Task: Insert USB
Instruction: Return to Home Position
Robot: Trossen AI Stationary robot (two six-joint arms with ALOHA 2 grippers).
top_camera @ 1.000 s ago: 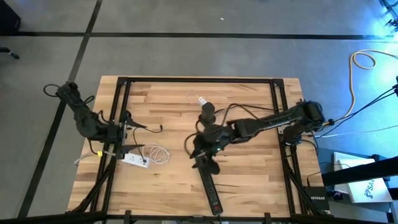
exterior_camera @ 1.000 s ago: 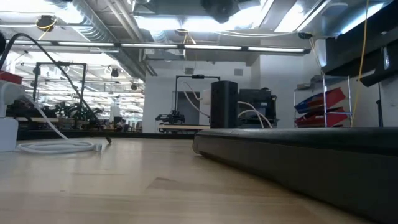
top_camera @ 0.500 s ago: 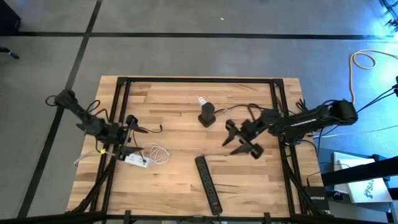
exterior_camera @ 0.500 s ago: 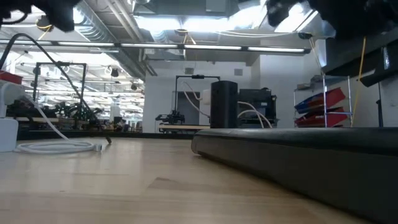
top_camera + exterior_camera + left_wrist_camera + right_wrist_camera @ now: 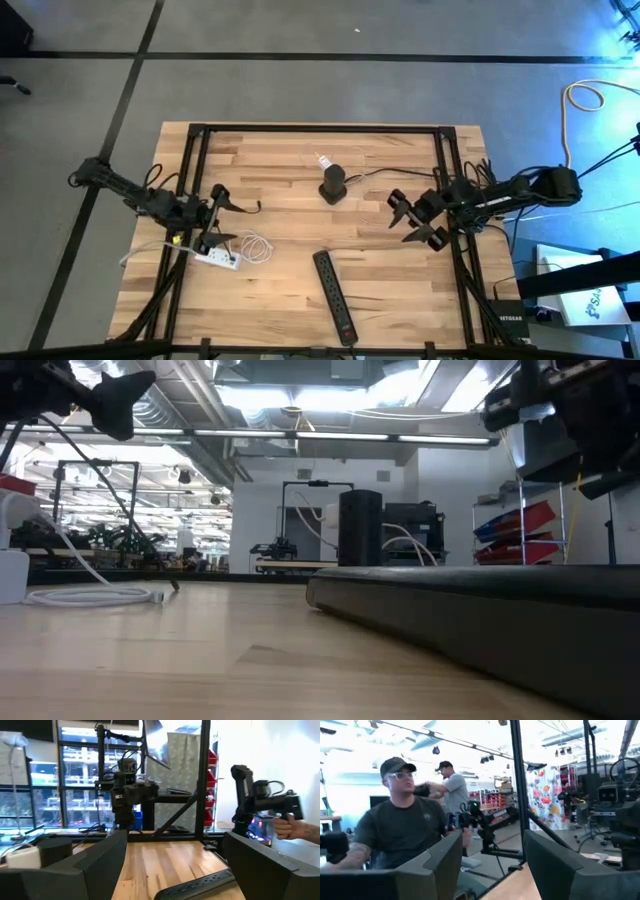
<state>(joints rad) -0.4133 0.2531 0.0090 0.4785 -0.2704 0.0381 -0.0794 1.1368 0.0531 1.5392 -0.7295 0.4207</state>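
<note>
Nearest the front edge: a long, flat, matte black power strip, lying slantwise on the pale butcher-block table. Left of the strip and a little farther back, a small glossy white outlet extension, with a white USB cable curled in loose loops just beside it, on the strip's side. Left gripper just past that block, well left of the strip: dark fingers spread wide, holding nothing, cable outside the jaws. Right gripper beyond and right of the strip, likewise gaping and empty. Past the strip's far end, a stubby black cylinder standing upright, a thin white lead behind it. Farthest from the strip, off the table, a person in a dark T-shirt.
</note>
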